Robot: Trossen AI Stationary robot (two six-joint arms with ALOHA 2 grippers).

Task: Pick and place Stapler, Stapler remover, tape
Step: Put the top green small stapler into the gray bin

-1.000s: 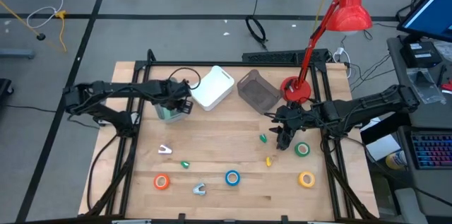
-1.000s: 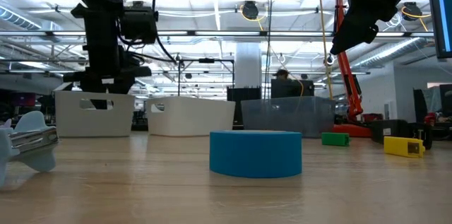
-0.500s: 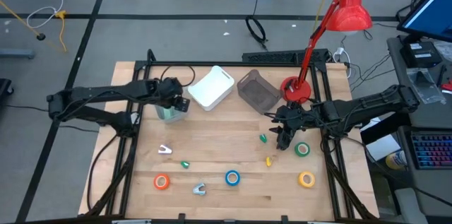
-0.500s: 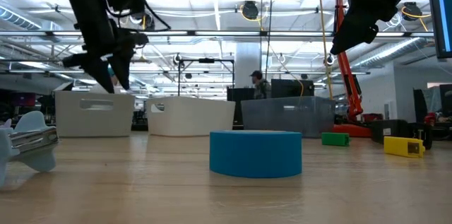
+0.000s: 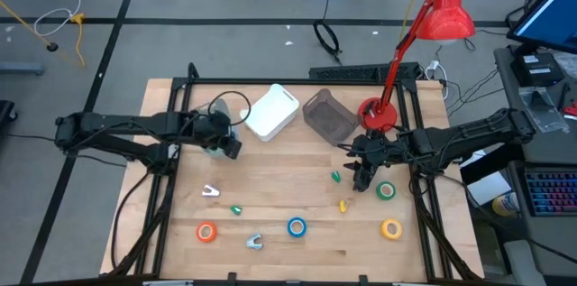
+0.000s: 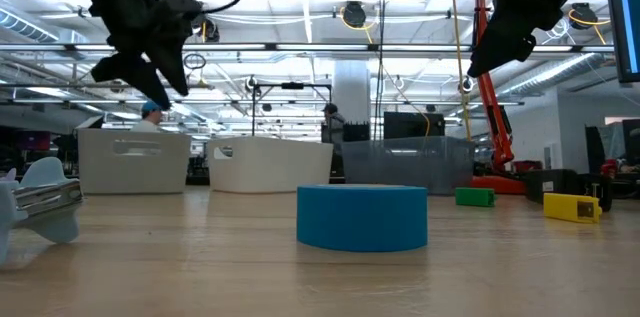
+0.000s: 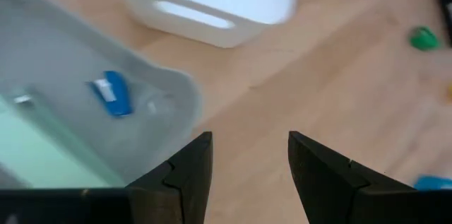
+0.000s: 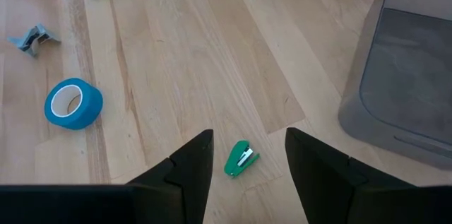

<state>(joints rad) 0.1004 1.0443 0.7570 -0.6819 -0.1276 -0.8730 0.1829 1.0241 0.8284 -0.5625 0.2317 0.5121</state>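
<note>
My left gripper (image 7: 247, 164) is open and empty, hovering beside the pale green bin (image 5: 213, 144), which holds a blue stapler (image 7: 113, 97). My right gripper (image 8: 247, 171) is open and empty, raised above a green stapler (image 8: 240, 159) lying on the table. Orange tape (image 5: 206, 231), blue tape (image 5: 297, 226), yellow tape (image 5: 390, 228) and green tape (image 5: 386, 190) lie flat on the wood. A white staple remover (image 5: 210, 191) and a grey one (image 5: 254, 242) rest near the front, with another green stapler (image 5: 236, 209) and a yellow stapler (image 5: 343, 205).
A white bin (image 5: 270, 112) and a grey bin (image 5: 329, 116) stand at the table's far side. A red desk lamp (image 5: 379, 113) stands on its base at the far right. Bare wood lies open in the table's middle. A person shows in the room beyond the table.
My left gripper has risen from pointing straight down over the pale green bin, has tipped to a slant, and has shifted a little toward the table's near edge. The right arm has kept still.
</note>
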